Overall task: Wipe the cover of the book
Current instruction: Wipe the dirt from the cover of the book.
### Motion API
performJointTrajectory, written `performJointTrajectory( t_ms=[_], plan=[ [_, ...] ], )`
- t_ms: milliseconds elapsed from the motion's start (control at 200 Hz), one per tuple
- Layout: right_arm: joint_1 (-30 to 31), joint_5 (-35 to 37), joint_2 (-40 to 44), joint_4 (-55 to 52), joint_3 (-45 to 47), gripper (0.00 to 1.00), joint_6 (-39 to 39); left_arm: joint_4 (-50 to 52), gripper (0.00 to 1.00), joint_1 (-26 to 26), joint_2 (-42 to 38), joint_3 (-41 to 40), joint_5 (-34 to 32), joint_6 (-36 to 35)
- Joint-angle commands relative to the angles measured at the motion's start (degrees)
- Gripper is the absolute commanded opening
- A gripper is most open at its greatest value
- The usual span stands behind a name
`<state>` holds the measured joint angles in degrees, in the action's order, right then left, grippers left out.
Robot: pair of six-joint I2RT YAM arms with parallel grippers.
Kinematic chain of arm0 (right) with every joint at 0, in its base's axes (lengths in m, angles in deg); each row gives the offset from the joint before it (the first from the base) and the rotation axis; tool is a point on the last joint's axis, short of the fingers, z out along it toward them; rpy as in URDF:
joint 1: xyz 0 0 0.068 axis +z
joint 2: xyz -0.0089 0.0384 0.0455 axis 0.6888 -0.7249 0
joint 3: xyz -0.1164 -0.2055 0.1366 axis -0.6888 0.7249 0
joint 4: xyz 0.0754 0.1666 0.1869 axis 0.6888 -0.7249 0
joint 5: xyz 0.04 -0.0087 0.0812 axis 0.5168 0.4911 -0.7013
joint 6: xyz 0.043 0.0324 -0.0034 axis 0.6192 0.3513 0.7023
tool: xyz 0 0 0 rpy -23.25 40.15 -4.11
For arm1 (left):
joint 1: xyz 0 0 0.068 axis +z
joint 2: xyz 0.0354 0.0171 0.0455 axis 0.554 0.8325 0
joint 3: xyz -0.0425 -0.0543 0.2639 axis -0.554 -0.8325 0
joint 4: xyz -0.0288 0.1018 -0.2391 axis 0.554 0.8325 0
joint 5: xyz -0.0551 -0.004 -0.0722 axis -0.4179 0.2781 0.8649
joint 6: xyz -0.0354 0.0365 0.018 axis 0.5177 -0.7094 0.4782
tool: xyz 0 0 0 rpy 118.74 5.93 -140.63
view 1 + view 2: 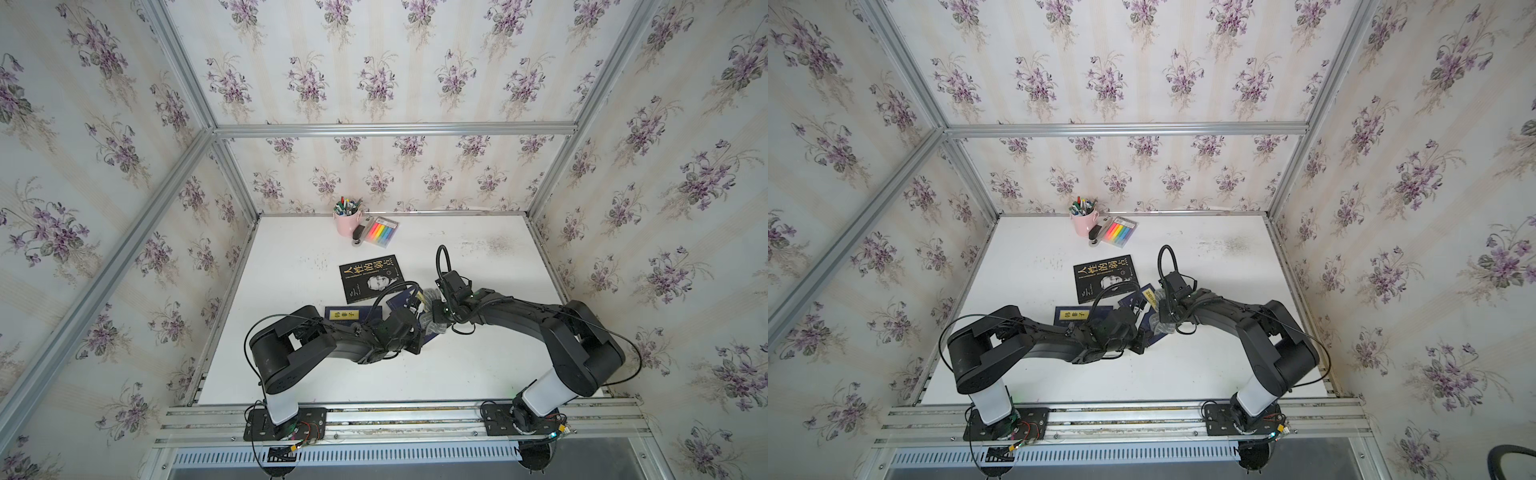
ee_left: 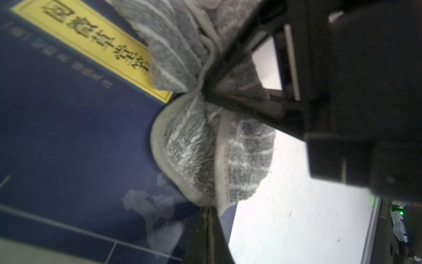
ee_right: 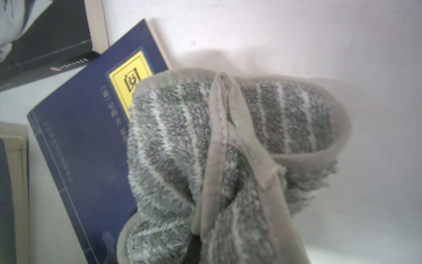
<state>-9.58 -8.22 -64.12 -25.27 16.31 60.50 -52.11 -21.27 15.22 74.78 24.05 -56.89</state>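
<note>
Navy book (image 3: 80, 141) beneath right fingers' (image 2: 235, 52) cloth (image 3: 178, 148)

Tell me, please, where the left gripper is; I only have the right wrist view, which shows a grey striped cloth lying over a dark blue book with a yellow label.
Observer: The left wrist view shows the left gripper shut, its tip at the edge of the dark blue book with the yellow label, right beside the grey striped cloth.
Operator: Thank you. Is that the only blue book?
Observer: No. In both top views a second dark blue book, also yellow-labelled, lies nearby, partly hidden by the left arm.
Operator: And further back?
Observer: A pink cup full of pens, with a clear pack of rainbow-coloured strips beside it.
</note>
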Motion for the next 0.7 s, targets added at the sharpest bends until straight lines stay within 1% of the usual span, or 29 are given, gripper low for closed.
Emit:
performJointTrajectory(
  t_ms=[0, 190, 315, 490, 694],
  plan=[
    [-0.25, 1.93, -3.27, -2.81, -2.51, 0.00, -1.49, 15.80, 0.00, 0.07, 1.16, -1.02, -2.31, 0.51],
    [-0.88, 0.86, -7.80, -2.79, -6.81, 0.00, -2.93, 15.81, 0.00, 0.08, 1.55, -0.84, -2.59, 0.63],
    [-0.82, -0.13, -10.44, -1.77, -7.83, 0.00, -2.89, 15.72, 0.00, 0.08, 1.33, -1.07, -2.59, 0.87],
    [-1.59, -1.84, -10.54, 1.38, -6.49, 0.00, -2.58, 16.58, 0.00, 0.14, 0.15, -1.09, -2.68, 0.52],
    [-1.95, -2.46, -9.73, 1.51, -6.10, 0.00, -2.67, 16.22, 0.00, 0.54, -1.05, -1.53, -2.27, 0.74]
  ],
)
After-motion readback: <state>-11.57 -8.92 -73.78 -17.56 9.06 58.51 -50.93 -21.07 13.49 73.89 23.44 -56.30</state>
